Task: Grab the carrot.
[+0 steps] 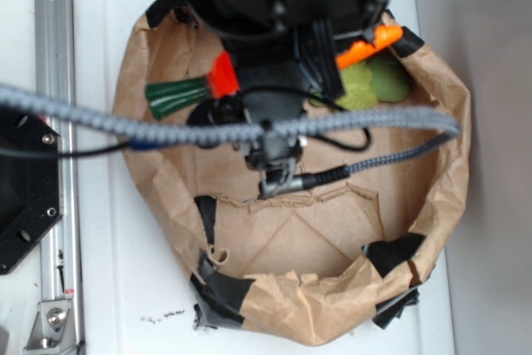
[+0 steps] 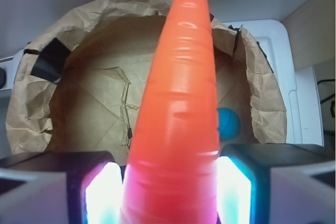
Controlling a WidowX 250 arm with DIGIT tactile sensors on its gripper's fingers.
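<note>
1. Over the paper bag [image 1: 291,288], in the exterior view, the arm hangs and hides most of what lies under it.
   - The carrot [image 1: 223,75] shows as an orange piece with its green cap [image 1: 177,96] pointing left, at the arm's left edge.
   - A second orange piece peeks out at upper right. I judge it to be the tip of the same carrot, which would put the long axis left to right, rising slightly toward the right.
   - The gripper itself is hidden under the arm's body here, so this view does not tell how its jaws stand.
   - A yellow-green plush [image 1: 372,82] sits just below the orange tip, near the bag's far wall.

2. Between the two lit pads [image 2: 102,195], in the wrist view, the carrot [image 2: 176,124] fills the middle of the frame.
   - The gripper [image 2: 170,195] is closed on the carrot's thick part, a pad pressing each side.
   - The carrot's long axis runs straight out from the jaws, with the point at the top of the frame.
   - Below it lies the open bag [image 2: 94,98], and a blue ball [image 2: 229,123] rests on the bag floor, to the right, apart from the carrot.
   - The carrot appears clear of the bag floor, so the grab looks made; any coming move only needs the hold kept.
</note>
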